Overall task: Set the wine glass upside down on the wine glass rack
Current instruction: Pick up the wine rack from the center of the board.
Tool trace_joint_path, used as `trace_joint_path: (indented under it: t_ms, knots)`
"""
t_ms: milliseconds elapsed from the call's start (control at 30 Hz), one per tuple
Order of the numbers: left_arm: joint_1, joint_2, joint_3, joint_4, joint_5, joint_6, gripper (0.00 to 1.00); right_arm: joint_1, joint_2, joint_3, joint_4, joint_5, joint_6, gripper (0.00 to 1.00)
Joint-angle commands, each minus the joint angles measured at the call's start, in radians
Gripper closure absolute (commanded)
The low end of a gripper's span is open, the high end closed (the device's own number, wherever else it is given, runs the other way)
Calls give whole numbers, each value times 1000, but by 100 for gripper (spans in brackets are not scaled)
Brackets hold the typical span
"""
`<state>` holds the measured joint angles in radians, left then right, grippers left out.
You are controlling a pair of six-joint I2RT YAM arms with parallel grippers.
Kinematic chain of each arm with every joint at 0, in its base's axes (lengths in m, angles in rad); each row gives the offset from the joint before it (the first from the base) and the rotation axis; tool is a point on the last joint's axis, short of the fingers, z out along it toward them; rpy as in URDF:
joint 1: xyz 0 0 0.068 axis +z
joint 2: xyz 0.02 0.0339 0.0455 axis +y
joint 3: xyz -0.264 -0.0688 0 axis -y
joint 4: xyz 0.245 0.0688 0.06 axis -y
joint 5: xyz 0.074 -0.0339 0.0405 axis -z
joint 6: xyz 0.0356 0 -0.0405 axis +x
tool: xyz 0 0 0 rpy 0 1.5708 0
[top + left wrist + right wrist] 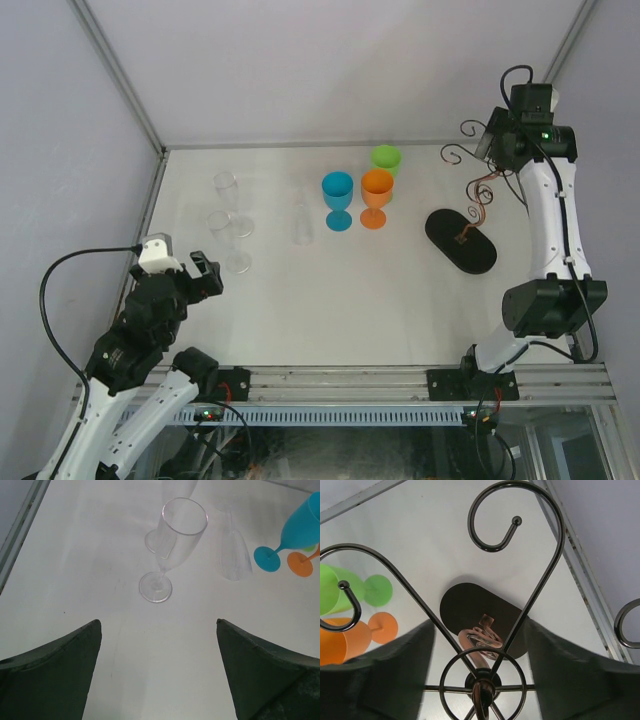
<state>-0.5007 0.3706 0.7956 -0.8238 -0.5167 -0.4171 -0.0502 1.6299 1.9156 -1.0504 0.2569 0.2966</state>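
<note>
Your left gripper [157, 625] hangs high over the near-left part of the table [330, 290], jaws spread wide with nothing between them. Directly ahead of it, clear of both jaws, stands the wine glass [176, 532]: a clear stemmed flute, upright, its foot flat on the table and not on the stand. A second clear glass [233, 555] sits just to its right, and a third clear glass [226, 188] stands behind it toward the far edge. Which of the three the task means cannot be determined from these views; the nearest is reported here. In mid-table a blue goblet [337, 198] and an orange goblet [376, 195] stand side by side, with a green goblet [386, 160] just behind the orange one. The wine glass rack [483, 686] stands at the right of the table on its black oval base [460, 240], well apart from the clear glasses, and no glass hangs from its scroll arms [559, 540]. Your right gripper [487, 143] is at the top of the rack. Its jaws stand apart, one on either side of the round ring [445, 672] at the head of the stem. Whether they actually press that ring cannot be told.
</note>
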Motion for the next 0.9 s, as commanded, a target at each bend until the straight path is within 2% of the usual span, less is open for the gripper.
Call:
trace_joint_path:
  t_ms: [0,167,267,667,867]
  knots:
    - [10,11,56,48,9,1,0,3,-10,-26,-16,-23,1,37]
    - [10,15,56,48,12,1,0,4,-21,-51,-14,-79,-8,50]
    - [10,17,56,48,14,2,0,15,-26,-57,-12,-116,-9,53]
    - [10,22,56,49,14,3,0,72,-31,-50,2,-233,-6,59]
    - [10,26,56,49,14,3,0,61,-30,-27,1,-189,-6,61]
